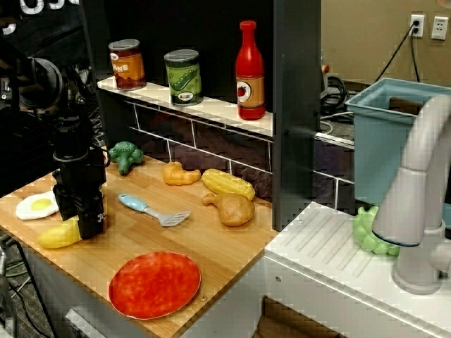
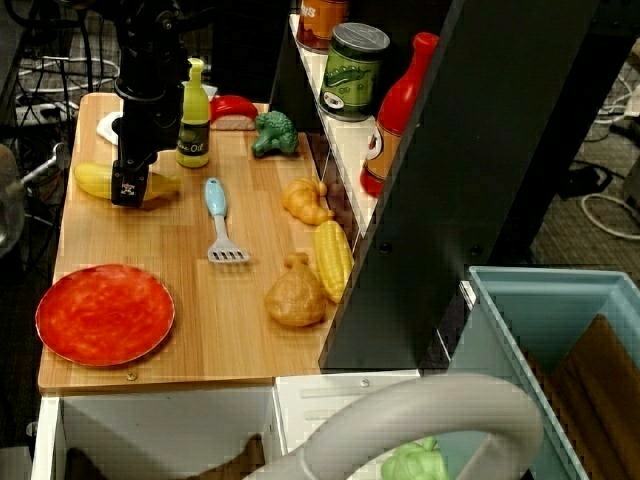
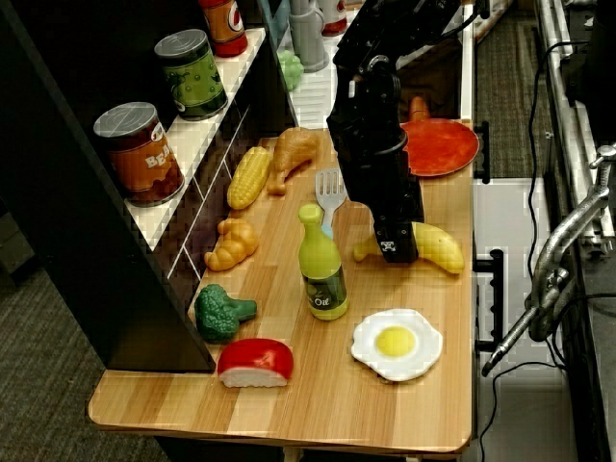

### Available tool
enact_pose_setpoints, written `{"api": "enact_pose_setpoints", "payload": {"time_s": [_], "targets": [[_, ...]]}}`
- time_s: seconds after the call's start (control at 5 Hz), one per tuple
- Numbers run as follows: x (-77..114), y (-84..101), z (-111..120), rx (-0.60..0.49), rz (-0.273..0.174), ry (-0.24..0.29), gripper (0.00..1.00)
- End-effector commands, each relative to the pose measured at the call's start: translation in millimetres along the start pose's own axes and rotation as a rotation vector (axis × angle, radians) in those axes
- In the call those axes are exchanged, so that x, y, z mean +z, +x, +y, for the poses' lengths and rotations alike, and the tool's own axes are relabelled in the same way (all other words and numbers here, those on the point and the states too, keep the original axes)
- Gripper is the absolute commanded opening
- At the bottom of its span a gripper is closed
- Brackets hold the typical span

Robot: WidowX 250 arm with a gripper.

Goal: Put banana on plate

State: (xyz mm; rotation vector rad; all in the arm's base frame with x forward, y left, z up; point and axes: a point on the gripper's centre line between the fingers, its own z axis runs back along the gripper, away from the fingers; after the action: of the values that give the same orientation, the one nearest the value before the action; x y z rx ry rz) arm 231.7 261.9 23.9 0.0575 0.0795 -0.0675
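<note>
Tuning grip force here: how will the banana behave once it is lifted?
The banana looks like smooth moulded plastic, so probably stiff and light. Its glossy, curved, tapering body could slip or swivel between the tool's fingers. Set on the flat plate, it may rock a little.

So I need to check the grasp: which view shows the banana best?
The view from the far end: the banana lies mostly bare there, with the gripper over its middle. The view from above shows both banana ends past the gripper. The front view shows only one yellow end; the rest is hidden.
</note>
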Motion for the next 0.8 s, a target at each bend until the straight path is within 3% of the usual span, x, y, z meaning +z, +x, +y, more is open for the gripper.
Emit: {"api": "enact_pose_setpoints", "payload": {"time_s": [0.0, 0.4, 0.6], "targets": [[18.9, 5.7, -0.4, 0.009, -0.005, 0.012, 0.00], [80.6, 13.8, -84.8, -0.128, -0.022, -0.104, 0.00], [90.6, 12.3, -121.3, -0.167, -0.027, -0.109, 0.00]]}}
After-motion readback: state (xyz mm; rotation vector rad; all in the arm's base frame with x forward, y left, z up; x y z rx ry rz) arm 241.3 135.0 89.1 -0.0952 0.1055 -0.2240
